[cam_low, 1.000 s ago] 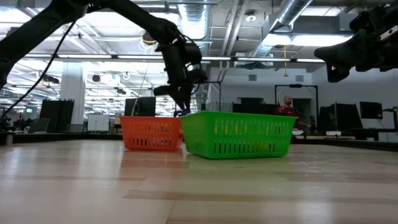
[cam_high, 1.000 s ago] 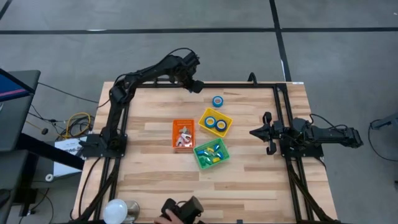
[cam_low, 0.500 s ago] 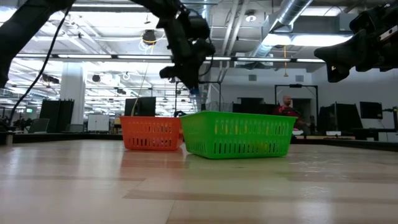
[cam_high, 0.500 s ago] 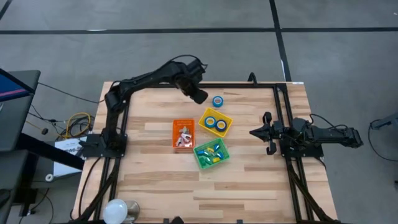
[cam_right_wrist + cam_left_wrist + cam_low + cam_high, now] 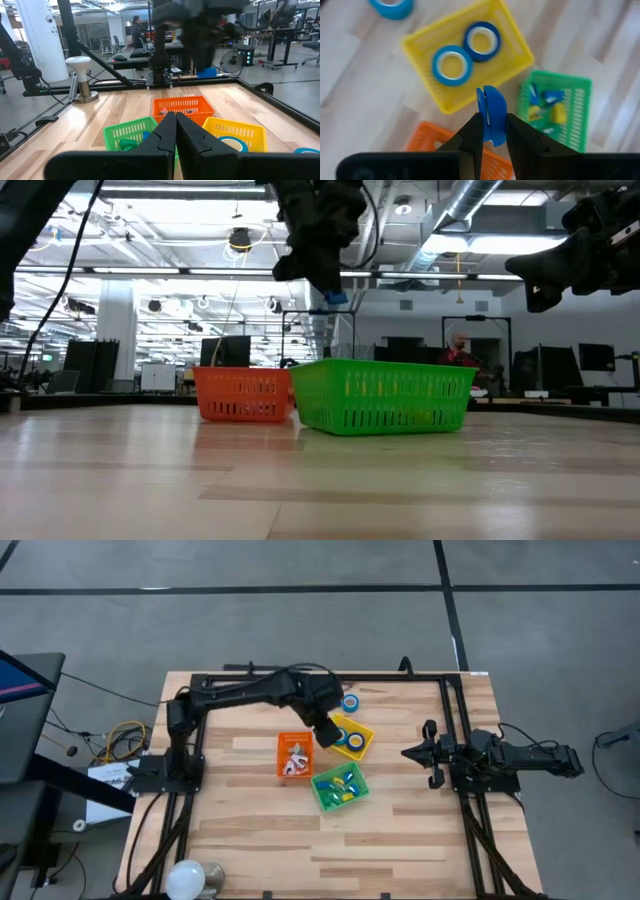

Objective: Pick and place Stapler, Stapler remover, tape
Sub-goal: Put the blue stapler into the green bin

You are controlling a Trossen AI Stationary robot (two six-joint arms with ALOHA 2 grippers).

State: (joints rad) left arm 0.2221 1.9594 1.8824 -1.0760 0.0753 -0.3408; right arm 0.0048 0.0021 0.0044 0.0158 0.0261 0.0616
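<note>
Above the middle of the wooden worktop (image 5: 250, 830), the dark left arm is stretched out from its base at the left edge, with its wrist bent downward over the near corner of the yellow plastic mesh bin (image 5: 357, 727). The left end effector (image 5: 490, 131) is clamped on a small blue object (image 5: 491, 119), which is held on edge between the two dark fingers (image 5: 472, 137) and raised clear of the bins. In the low view the same object (image 5: 335, 297) is seen well above the green plastic mesh bin (image 5: 385, 395). Two blue rolls with white cores (image 5: 452, 65) are lying flat, side by side, inside the yellow bin, and another roll (image 5: 350, 702) is resting on the wood just beyond that bin. Beside the yellow bin stand the green bin, filled with small blue and yellow items, and the orange plastic mesh bin (image 5: 284, 744). At the right edge the right arm is parked, its end effector (image 5: 175, 127) fully closed with nothing in it.
</note>
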